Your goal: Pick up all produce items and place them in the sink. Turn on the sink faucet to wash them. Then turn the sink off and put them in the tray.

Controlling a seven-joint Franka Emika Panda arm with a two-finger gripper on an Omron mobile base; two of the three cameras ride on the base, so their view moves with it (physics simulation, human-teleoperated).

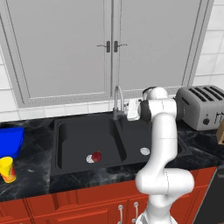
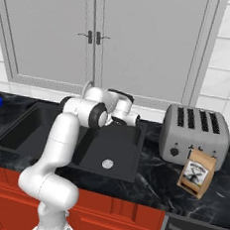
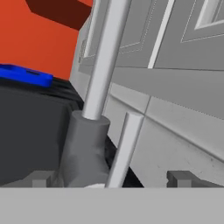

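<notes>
One produce item, a small dark-red fruit (image 1: 97, 155), lies in the left basin of the black sink (image 1: 70, 144) beside the silver drain. The grey gooseneck sink faucet (image 1: 117, 99) rises behind the divider. My gripper (image 1: 129, 111) is open just right of the faucet base, at lever height. In the hand view the faucet stem (image 3: 105, 57), its base and the slim lever (image 3: 125, 146) stand close up between my two fingertips (image 3: 41, 178), and nothing is gripped. The blue tray (image 1: 10, 140) sits on the counter at the far left and shows as a blue tray edge (image 3: 26, 75) in the hand view.
A yellow cup with an orange-red band (image 1: 7, 169) stands in front of the tray. A silver toaster (image 1: 202, 106) sits right of the sink, with a brown bag (image 2: 197, 173) in front of it. Grey cabinet doors (image 1: 109, 43) hang above, close behind the faucet.
</notes>
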